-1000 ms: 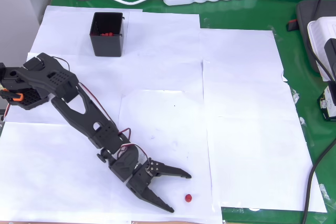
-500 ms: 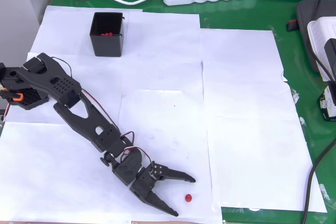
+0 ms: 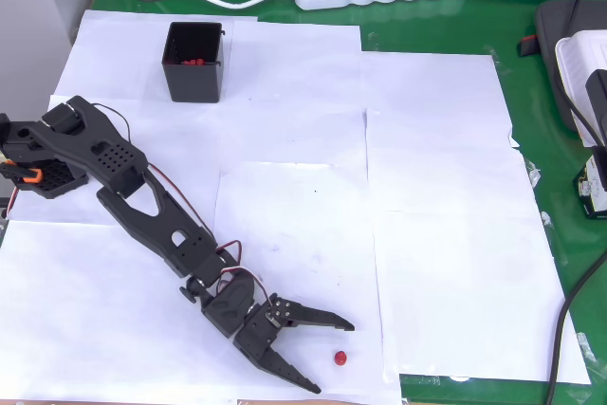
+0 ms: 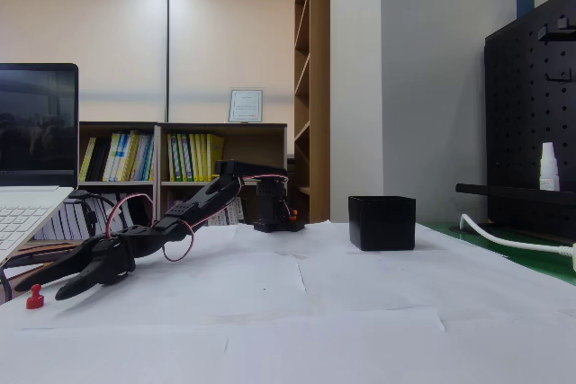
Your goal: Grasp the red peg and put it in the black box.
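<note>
1. Gripper [image 3: 335, 356] low over the white paper [image 3: 446, 234], jaws spread wide, holding nothing
2. Red peg [image 3: 340, 358] lies on the paper just off the open fingertips, untouched; it stands upright in the fixed view [image 4: 35, 297]
3. Black box [image 3: 194, 62] far back, red pieces inside

Arm stretched low; end effector [image 3: 334, 358] fingers spread apart.
</note>
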`<state>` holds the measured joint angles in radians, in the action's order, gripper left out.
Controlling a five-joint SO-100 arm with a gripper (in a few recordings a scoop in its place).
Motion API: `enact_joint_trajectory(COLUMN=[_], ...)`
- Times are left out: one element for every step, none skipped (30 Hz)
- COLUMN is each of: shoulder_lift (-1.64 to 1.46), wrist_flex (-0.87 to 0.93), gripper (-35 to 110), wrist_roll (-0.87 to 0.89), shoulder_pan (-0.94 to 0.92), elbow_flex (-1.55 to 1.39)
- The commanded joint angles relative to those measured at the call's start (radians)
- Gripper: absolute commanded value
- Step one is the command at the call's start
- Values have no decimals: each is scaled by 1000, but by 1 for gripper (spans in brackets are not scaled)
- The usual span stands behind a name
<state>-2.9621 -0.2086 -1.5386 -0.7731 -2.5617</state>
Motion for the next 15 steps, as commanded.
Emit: enact_joint_trajectory(shoulder_lift=[31, 48, 60, 66, 67, 67, 67, 67, 67, 67, 69, 69, 69, 69, 69], wrist_flex=[63, 64, 55, 57, 66, 87, 101, 103, 112, 126, 130, 132, 137, 153, 161], gripper=[40, 40, 40, 40, 40, 40, 40, 40, 40, 40, 40, 40, 40, 40, 40], wrist_roll=[5, 25, 41, 44, 44, 49, 51, 51, 54, 54, 57, 58, 63, 66, 66], shoulder_pan=[5, 5, 6, 8, 11, 15, 18, 21, 25, 28, 29, 31, 35, 40, 44], elbow_flex=[40, 66, 86, 95, 95, 81, 74, 72, 69, 64, 63, 60, 52, 40, 37])
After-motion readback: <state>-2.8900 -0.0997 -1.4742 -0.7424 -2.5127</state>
